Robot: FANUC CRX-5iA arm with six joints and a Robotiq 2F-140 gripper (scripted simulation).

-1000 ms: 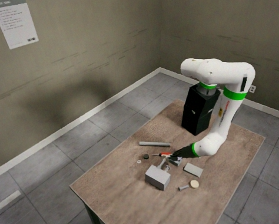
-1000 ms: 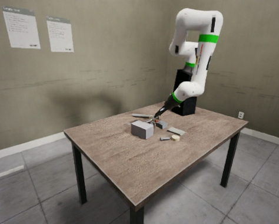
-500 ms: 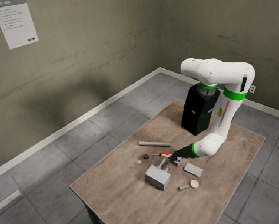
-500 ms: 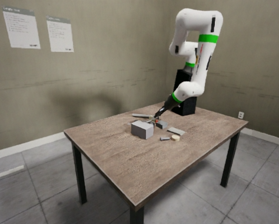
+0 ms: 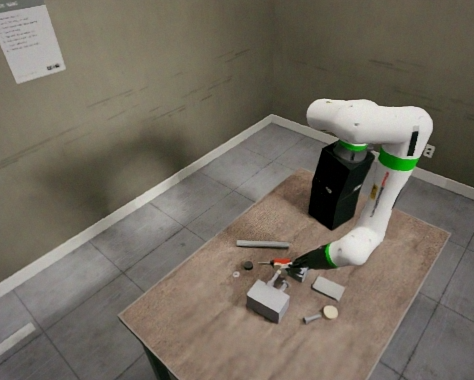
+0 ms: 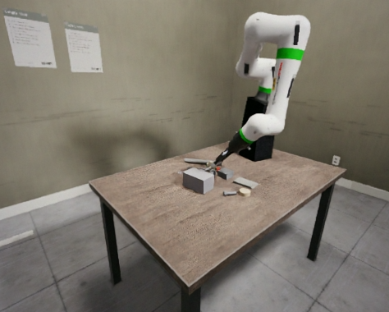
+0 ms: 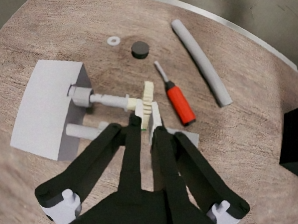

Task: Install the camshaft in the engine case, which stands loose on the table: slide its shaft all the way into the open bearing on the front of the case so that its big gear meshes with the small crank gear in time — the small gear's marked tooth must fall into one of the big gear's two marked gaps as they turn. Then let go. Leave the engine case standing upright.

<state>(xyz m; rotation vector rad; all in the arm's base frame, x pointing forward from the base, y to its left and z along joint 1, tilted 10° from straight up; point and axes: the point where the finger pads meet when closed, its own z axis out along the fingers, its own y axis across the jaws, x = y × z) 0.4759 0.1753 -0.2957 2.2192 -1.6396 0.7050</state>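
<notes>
Supporting parts: wooden table (image 6: 159,230) (tiled floor (image 6: 356,271))

No text is coming through clearly enough to read in any view. Printed sheets are hanging on the wall: one (image 5: 27,41) in the top view, two (image 6: 29,38) (image 6: 84,48) in the exterior view, each showing a dark header band, lines of small print and a dark mark low at the right, all too blurred to make out. The robot's white forearm (image 5: 382,192) is carrying a red strip and a small yellow sticker, also illegible. Nothing lying on the counter (image 6: 159,213) is showing any lettering.
</notes>
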